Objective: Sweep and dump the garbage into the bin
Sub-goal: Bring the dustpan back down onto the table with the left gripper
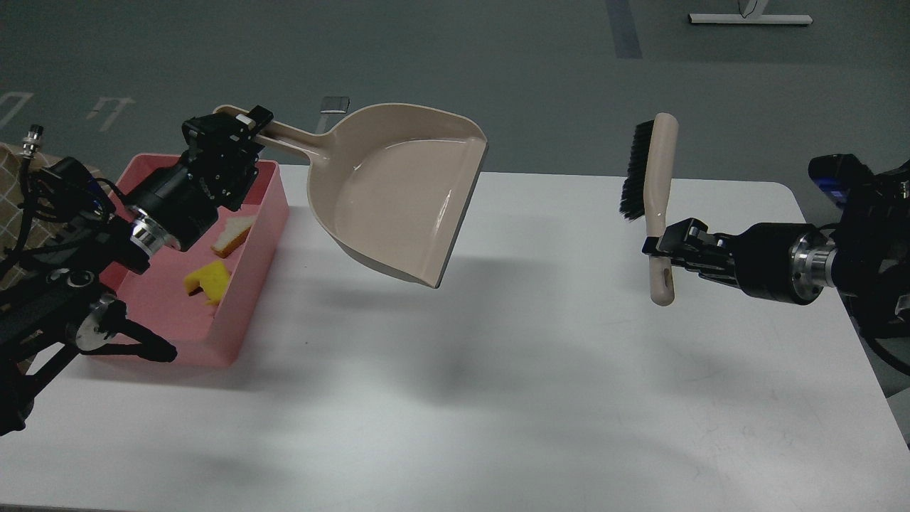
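Note:
The pink bin (266,213) stands at the table's left. Inside it lie the garbage: a white bread piece with brown crust (232,235) and a yellow sponge chunk (207,279). My left gripper (245,126) is shut on the handle of the beige dustpan (402,192) and holds it in the air, above the table just right of the bin; the pan looks empty. My right gripper (660,245) is shut on the handle of a beige brush (657,178) with black bristles, held upright above the table at the right.
The white table (498,370) spreads across the view, its right edge near my right arm. My left arm covers the bin's left and front-left parts. A brown checkered cloth (14,171) sits at the far left. Grey floor lies beyond the table.

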Controlling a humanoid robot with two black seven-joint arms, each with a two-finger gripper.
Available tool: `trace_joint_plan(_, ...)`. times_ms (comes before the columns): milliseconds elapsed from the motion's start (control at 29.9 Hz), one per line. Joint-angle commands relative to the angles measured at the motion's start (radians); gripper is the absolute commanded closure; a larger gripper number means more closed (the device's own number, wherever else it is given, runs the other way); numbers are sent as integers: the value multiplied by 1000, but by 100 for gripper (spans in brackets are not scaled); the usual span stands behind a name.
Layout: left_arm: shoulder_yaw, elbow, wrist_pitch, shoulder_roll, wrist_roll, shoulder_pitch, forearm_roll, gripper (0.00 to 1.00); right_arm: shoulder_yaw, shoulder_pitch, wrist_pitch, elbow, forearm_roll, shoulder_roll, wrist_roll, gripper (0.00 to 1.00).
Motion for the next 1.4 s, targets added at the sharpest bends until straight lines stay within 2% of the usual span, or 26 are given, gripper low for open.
trace_joint_plan(0, 0, 1, 31, -51, 8, 9, 96, 100, 0, 0, 0, 0, 0, 0, 0, 93)
trace_joint_plan(134, 29, 7, 51, -92, 28, 3, 134, 100, 1, -2, 0, 0, 0, 0, 0, 93)
trace_joint_plan(234, 70, 12, 89, -126, 31, 0, 188, 100, 1, 0, 0, 2, 0, 1, 0, 93)
trace_joint_plan(535, 159, 61, 137, -197, 35, 0, 216, 100, 1, 5, 0, 5, 0, 3, 0, 92)
trace_joint_plan(1036, 173, 136, 220, -276, 34, -2, 257, 100, 1, 4, 0, 3, 2, 3, 0, 92)
trace_joint_plan(1370, 230, 199, 255, -306, 32, -15, 257, 100, -2, 3, 0, 5, 2, 1, -1, 92)
